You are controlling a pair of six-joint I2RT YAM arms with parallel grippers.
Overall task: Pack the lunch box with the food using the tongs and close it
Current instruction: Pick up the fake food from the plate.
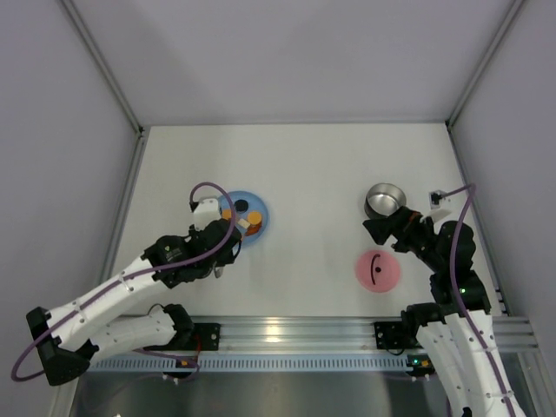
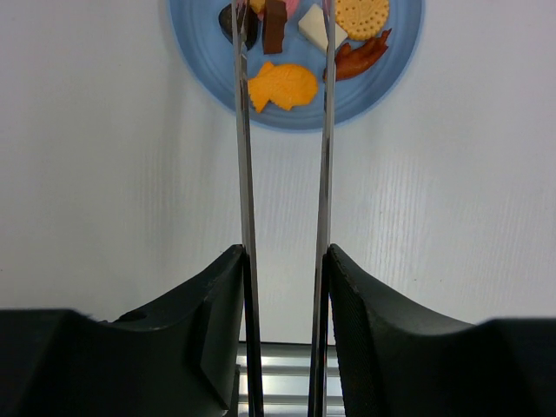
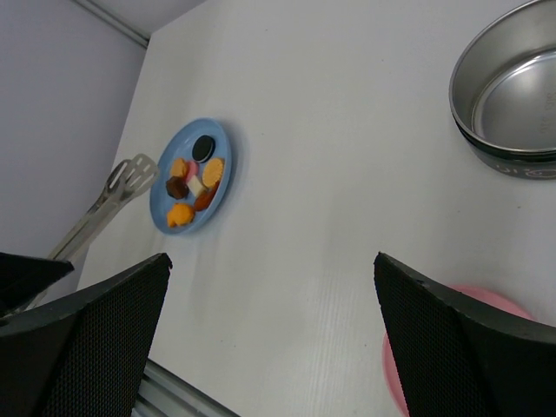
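Observation:
My left gripper (image 2: pixel 285 261) is shut on the tongs (image 2: pixel 245 174), pressing on their two slim silver arms. The arms reach forward over the light-blue plate (image 2: pixel 208 69), either side of the food (image 2: pixel 282 85): an orange fish-shaped piece, a round cracker, and brown, white and dark bits. From above, the left gripper (image 1: pixel 228 237) sits just short of the plate (image 1: pixel 261 228). The steel lunch box (image 1: pixel 385 200) stands at the right, with its pink lid (image 1: pixel 377 271) lying flat in front of it. My right gripper (image 1: pixel 382 228) hangs open between them, with nothing in it.
The right wrist view shows the lunch box (image 3: pixel 512 95) at top right, the lid (image 3: pixel 495 301) under the right finger, and the plate (image 3: pixel 158 201) and tongs (image 3: pixel 104 204) far left. Grey walls enclose the table; an aluminium rail (image 1: pixel 287 334) runs along its near edge.

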